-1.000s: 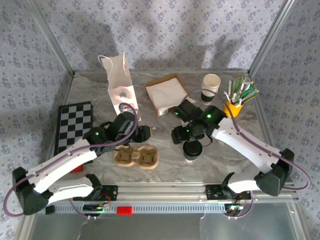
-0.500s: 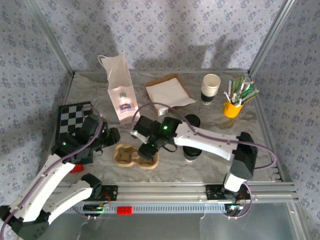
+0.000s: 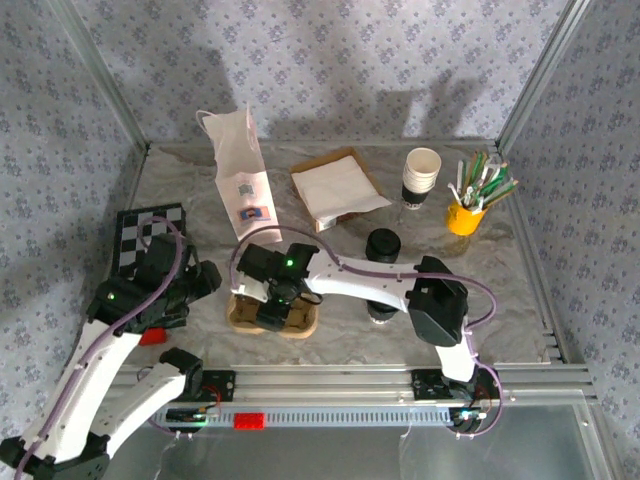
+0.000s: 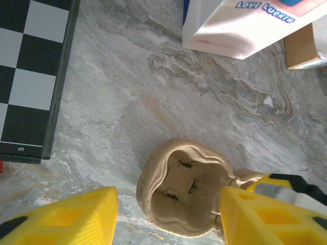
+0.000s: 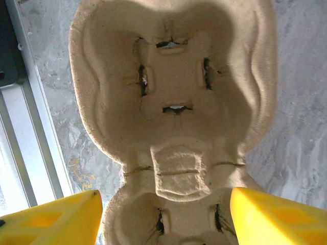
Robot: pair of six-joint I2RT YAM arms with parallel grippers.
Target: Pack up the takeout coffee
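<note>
Takeout coffee (image 3: 377, 312) stands on the worktop (image 3: 480, 290) just right of the cardboard cup tray (image 5: 173, 102), partly hidden behind the right arm. The right gripper (image 5: 163, 214) hangs wide open over the tray. The left gripper (image 4: 168, 214), also wide, is just left of it.

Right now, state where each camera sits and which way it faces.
Top external: high behind the arm bases, looking down on the grey marbled table; left arm and right arm show.
Left wrist: facing down at the brown moulded-pulp cup carrier; open left pincer at bottom.
Right wrist: close above that carrier, facing down; open right pincer at bottom.
Shared: the carrier, in both wrist views.
</note>
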